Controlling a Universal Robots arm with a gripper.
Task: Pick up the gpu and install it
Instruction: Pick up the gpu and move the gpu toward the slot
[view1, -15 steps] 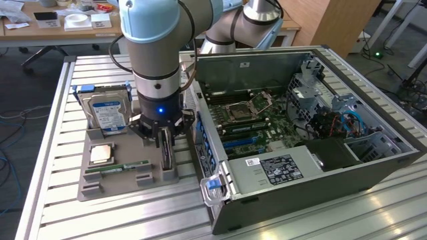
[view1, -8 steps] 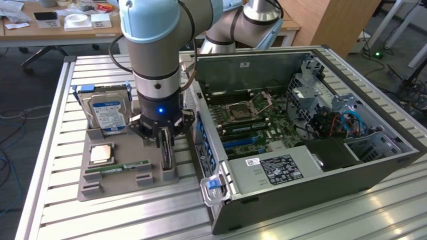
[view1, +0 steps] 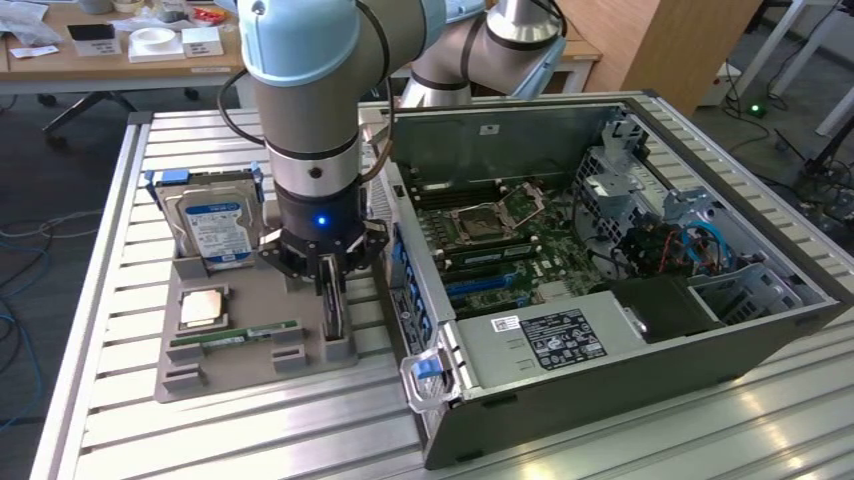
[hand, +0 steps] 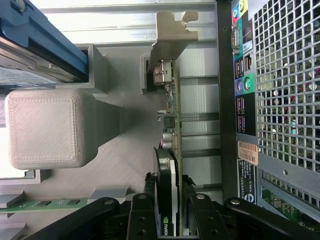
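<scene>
Black pincer (view1: 331, 295) clamps the thin, flat gpu (hand: 165, 165) standing on edge

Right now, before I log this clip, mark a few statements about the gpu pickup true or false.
1. The gpu stands on edge in the grey holder. True.
2. The case lies open, with the motherboard exposed. True.
3. The gpu is seated on the motherboard. False: it is in the holder, outside the case.
4. The pincer hovers over the open case. False: it is down at the gpu, in the holder.
5. A RAM stick lies flat in the holder. True.
</scene>
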